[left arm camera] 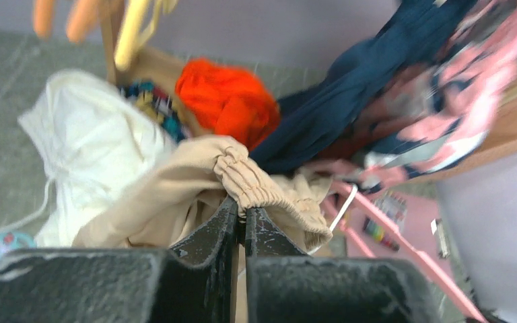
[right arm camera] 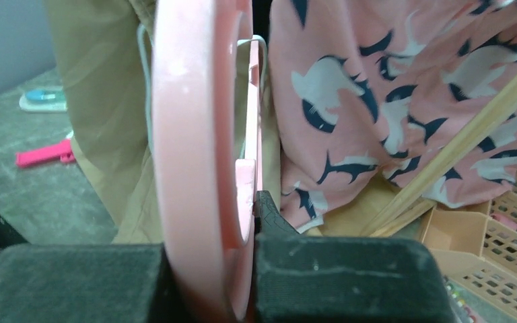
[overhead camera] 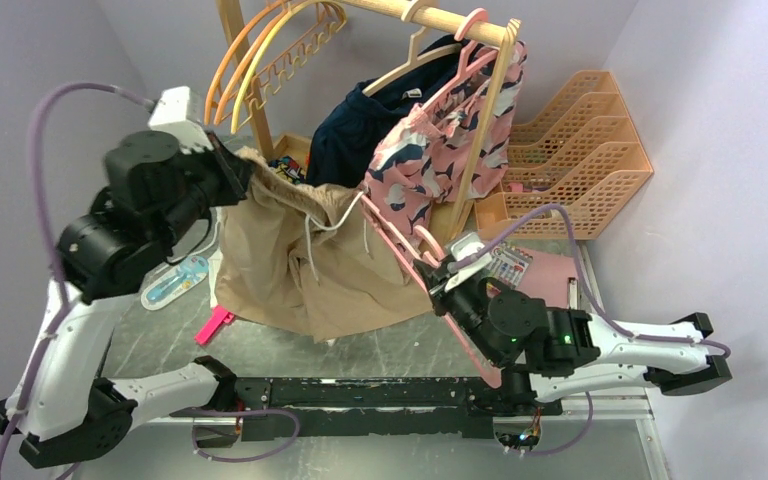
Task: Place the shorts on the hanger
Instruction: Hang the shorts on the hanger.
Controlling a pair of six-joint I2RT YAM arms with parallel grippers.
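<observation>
The tan shorts (overhead camera: 300,262) hang off the table, bunched, with a white drawstring (overhead camera: 309,243) dangling. My left gripper (overhead camera: 243,170) is shut on their gathered waistband (left arm camera: 256,183) at the upper left, with the jaws (left arm camera: 241,212) pinched on the elastic edge. The pink hanger (overhead camera: 400,243) runs diagonally along the right edge of the shorts, outside the fabric. Lower down, my right gripper (overhead camera: 438,276) is shut on it. In the right wrist view the hanger (right arm camera: 188,134) fills the gap between the fingers (right arm camera: 242,210), with the shorts (right arm camera: 101,101) behind it.
A wooden rack (overhead camera: 490,110) behind holds orange and yellow hangers (overhead camera: 260,60), a navy garment (overhead camera: 360,125) and a pink patterned garment (overhead camera: 450,145). Orange mesh trays (overhead camera: 580,150) stand at the right. A pink clip (overhead camera: 215,325) and a blue item (overhead camera: 175,280) lie on the table.
</observation>
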